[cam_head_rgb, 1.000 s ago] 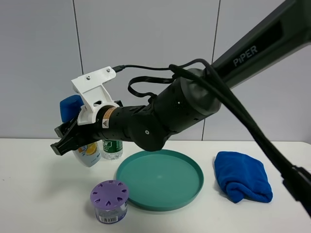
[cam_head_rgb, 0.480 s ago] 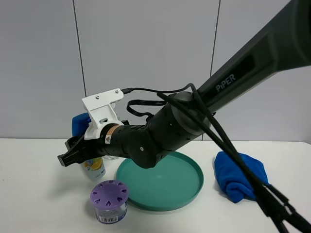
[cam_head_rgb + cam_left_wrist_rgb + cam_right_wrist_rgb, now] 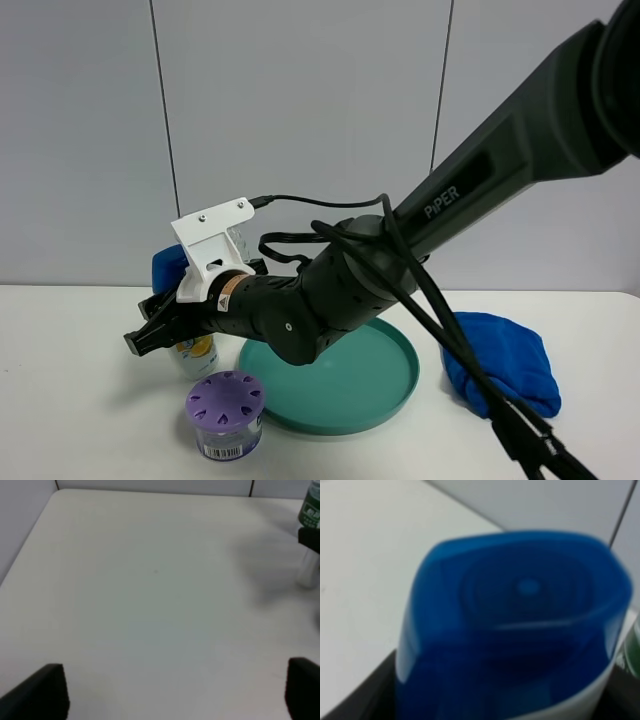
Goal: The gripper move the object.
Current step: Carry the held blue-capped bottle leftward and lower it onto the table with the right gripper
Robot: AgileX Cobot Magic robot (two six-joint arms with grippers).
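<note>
Blue-capped white bottle [image 3: 192, 355] between jaws

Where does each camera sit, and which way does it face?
Exterior high: up front of the table, facing the wall; shows the right arm across to the left, right gripper on the bottle.
Left wrist: looks down at bare table; only the left gripper fingertips show.
Right wrist: looks down on the bottle's cap; dark fingers beside it.
Shared: the cap, in exterior and right wrist.

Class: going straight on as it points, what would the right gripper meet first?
The right gripper would probably meet the bare tabletop, past the shampoo bottle it holds; depth is unclear.
</note>
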